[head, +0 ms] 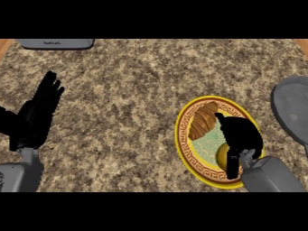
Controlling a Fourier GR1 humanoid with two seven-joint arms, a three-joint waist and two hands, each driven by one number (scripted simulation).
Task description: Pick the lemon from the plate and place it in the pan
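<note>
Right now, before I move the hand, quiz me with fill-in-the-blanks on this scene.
1. The yellow-rimmed plate holds a lemon and a ___.
2. The pan stands to the ___ of the right hand.
3. The left hand rests ___, fingers up.
Missing: croissant; right; open.

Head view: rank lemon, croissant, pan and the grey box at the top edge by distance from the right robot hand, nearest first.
1. lemon, partly under the right robot hand, on the plate.
2. croissant, just left of it.
3. pan, off to the right.
4. grey box, far top left.
</note>
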